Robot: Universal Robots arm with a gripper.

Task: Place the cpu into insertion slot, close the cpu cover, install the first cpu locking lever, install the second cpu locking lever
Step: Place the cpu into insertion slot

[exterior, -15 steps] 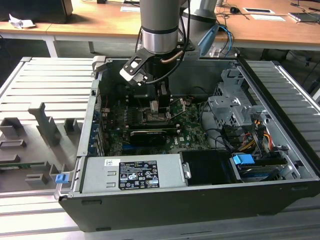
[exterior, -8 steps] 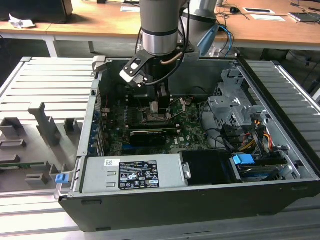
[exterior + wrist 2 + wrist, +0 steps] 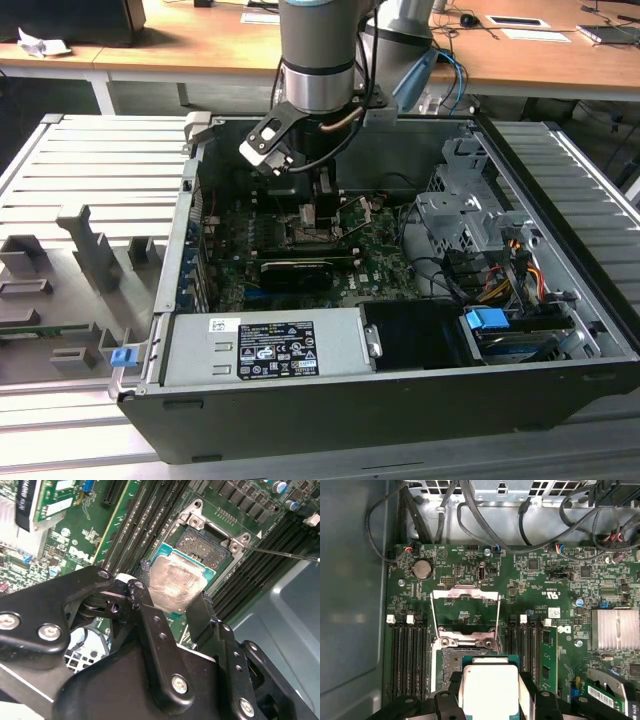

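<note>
My gripper (image 3: 175, 597) is shut on the cpu (image 3: 175, 582), a flat square chip with a silvery-grey face, its two black fingers (image 3: 145, 600) pressing on opposite edges. The cpu (image 3: 490, 685) hangs tilted over the near part of the insertion slot (image 3: 462, 656), a dark square socket with a silvery rim (image 3: 212, 542); whether they touch I cannot tell. The cpu cover (image 3: 465, 594) stands swung open beyond the slot. A thin locking lever (image 3: 285, 554) sticks out beside the socket. In the exterior view the gripper (image 3: 318, 205) is low inside the case over the motherboard.
Black memory slots (image 3: 407, 655) flank the socket on both sides. A finned heat sink (image 3: 615, 627) and cables (image 3: 485, 525) lie nearby. In the exterior view, a long black expansion card (image 3: 295, 270), power supply (image 3: 265, 345) and drive cage (image 3: 460, 210) surround the board.
</note>
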